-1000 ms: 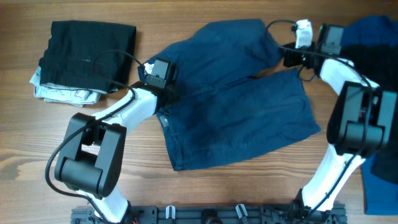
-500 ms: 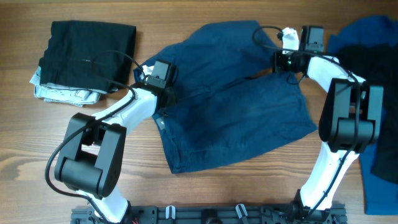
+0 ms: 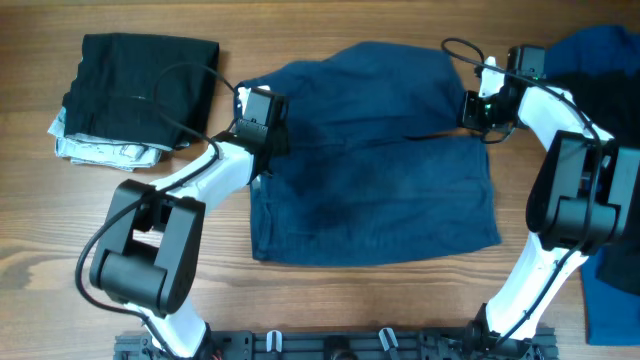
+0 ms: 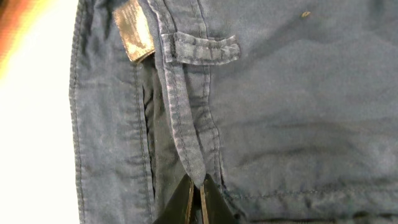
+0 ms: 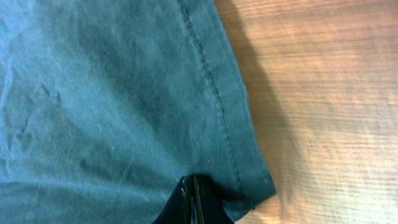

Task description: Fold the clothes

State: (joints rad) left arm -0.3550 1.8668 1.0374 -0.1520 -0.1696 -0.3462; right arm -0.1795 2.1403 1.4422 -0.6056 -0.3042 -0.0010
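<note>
Surface: a pale wooden tabletop [image 3: 330, 320], seen from above.
Garment: dark navy trousers [image 3: 370, 190] are spread flat at the centre – long axis left to right, waistband left, leg ends right.
Left side: the left claw [image 4: 198, 186] is clamped on a waistband strip [image 4: 186, 124].
Right side: the right claw [image 5: 189, 186] is pinched on the far leg's hem corner [image 5: 249, 180].
Key relation: the cloth is held between both claws – the near leg lies toward the robot's base.
Elsewhere: a black stack [image 3: 140, 70] at the far left, a blue heap [image 3: 600, 50] at the right.
</note>
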